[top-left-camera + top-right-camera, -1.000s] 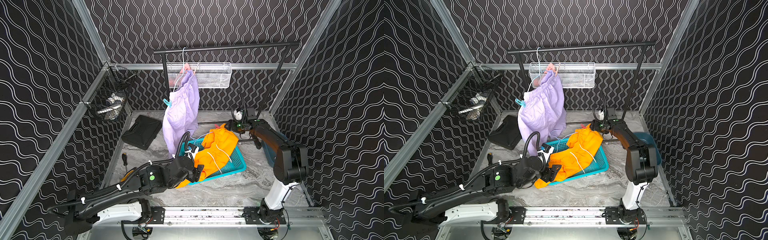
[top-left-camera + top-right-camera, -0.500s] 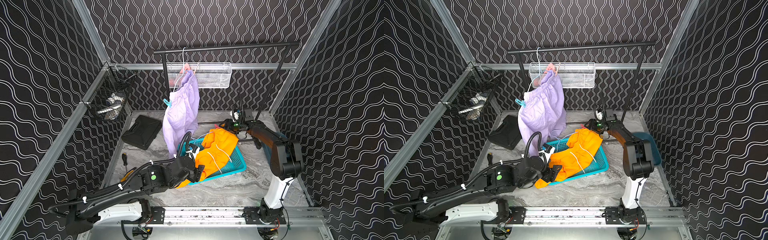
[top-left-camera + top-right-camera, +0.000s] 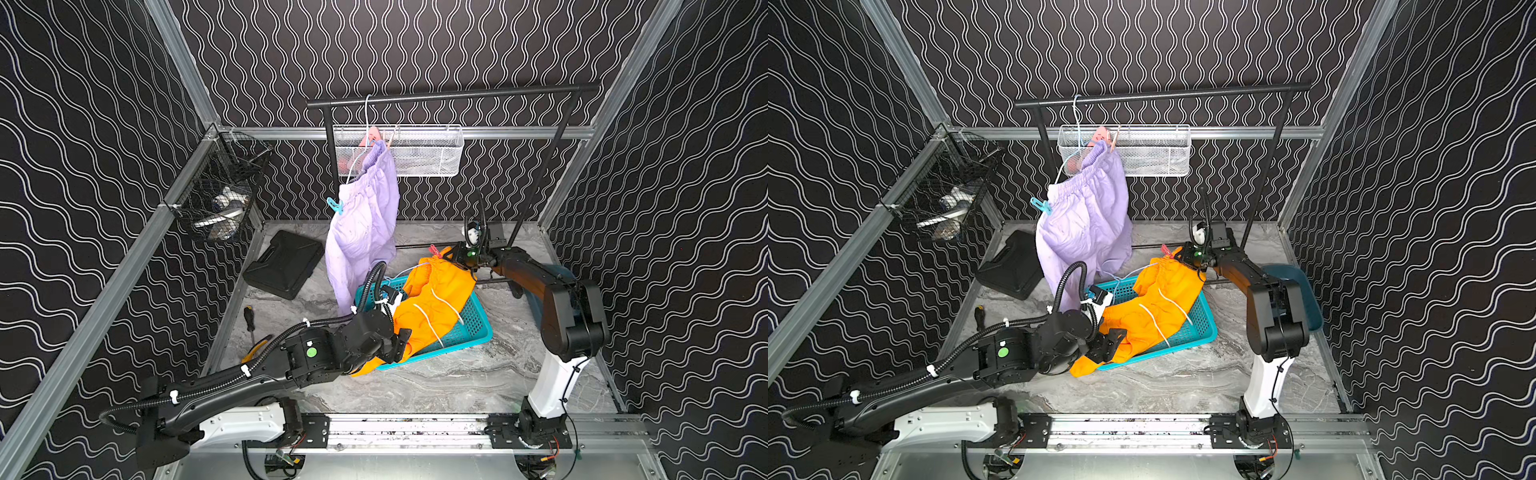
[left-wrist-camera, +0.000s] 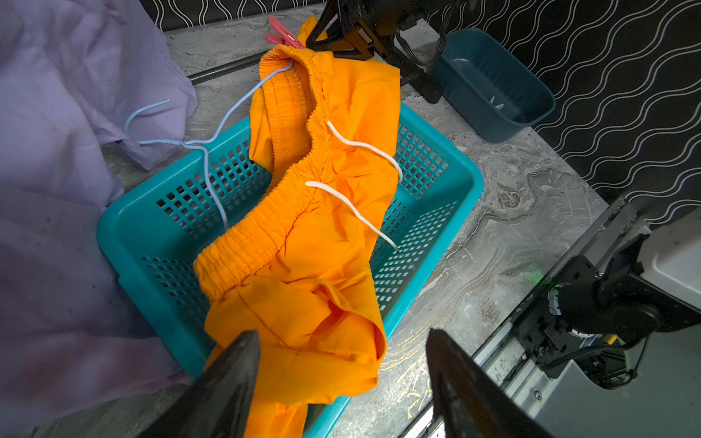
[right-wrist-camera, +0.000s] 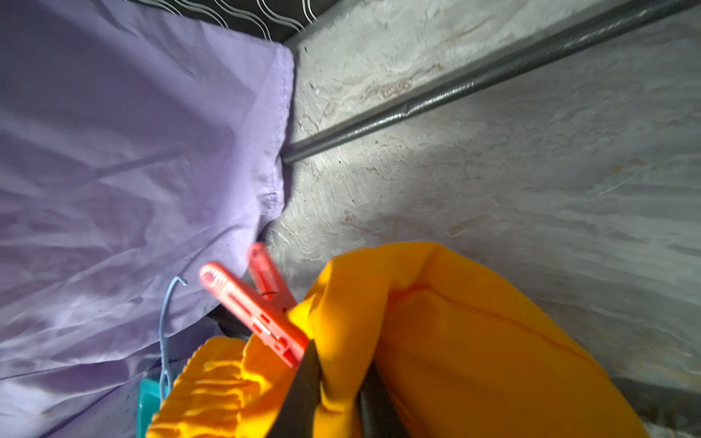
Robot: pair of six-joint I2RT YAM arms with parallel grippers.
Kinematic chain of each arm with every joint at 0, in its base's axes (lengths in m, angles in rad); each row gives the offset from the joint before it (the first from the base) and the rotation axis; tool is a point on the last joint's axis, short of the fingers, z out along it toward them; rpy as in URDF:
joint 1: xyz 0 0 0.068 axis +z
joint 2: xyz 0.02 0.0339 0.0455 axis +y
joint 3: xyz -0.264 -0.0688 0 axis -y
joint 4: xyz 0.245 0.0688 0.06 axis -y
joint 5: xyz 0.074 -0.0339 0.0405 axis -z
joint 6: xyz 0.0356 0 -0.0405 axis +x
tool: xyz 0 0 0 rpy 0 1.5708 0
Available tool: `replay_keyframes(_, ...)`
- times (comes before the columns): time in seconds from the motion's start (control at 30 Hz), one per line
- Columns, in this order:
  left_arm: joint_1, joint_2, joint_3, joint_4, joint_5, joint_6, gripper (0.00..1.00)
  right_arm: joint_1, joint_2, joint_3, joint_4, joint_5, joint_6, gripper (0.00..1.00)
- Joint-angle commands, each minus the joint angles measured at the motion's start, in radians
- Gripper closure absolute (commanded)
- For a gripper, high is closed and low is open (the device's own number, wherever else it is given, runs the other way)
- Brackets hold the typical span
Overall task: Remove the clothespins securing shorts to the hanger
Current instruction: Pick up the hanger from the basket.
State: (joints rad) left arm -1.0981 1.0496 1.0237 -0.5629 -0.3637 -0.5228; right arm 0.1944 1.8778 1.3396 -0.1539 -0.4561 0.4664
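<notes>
The red clothespin (image 5: 250,307) bites the waistband of the orange shorts (image 4: 303,265). It sits at the end that sticks up out of the teal basket (image 4: 466,178) on the table (image 3: 436,382). A thin blue wire hanger (image 4: 212,136) runs into the waistband there too.

The right gripper (image 5: 339,356) is pinched shut on a fold of the orange shorts. The red clothespin is right next to one of its fingers. The clothespin's long side points away from this gripper, and its two handle ends stick out toward the lilac shorts (image 3: 365,224). So the right arm is the near one. I think it should squeeze those handle ends, not the cloth.

The left gripper (image 4: 341,333) is wide open and holds nothing. It hovers over the leg end of the orange shorts, well apart from the red clothespin.

A light blue clothespin (image 3: 333,205) is on the hanging lilac shorts.
</notes>
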Motion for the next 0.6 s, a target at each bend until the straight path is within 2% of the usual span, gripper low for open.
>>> replay_keyframes(0.0, 0.006, 0.008, 0.015, 0.029, -0.004, 0.011, 0.26, 0.000, -0.072, -0.060, 0.143, -0.006, 0.013, 0.89)
replay_keyframes(0.13, 0.013, 0.014, 0.025, 0.033, -0.013, 0.021, 0.26, 0.000, -0.203, -0.189, 0.289, -0.005, 0.039, 0.96)
replay_keyframes(0.37, 0.035, 0.034, 0.047, 0.054, -0.008, 0.041, 0.26, 0.001, -0.432, -0.407, 0.487, 0.001, 0.077, 0.97)
replay_keyframes(0.57, 0.067, 0.091, 0.093, 0.094, 0.049, 0.126, 0.25, 0.009, -0.591, -0.575, 0.659, -0.042, 0.086, 0.98)
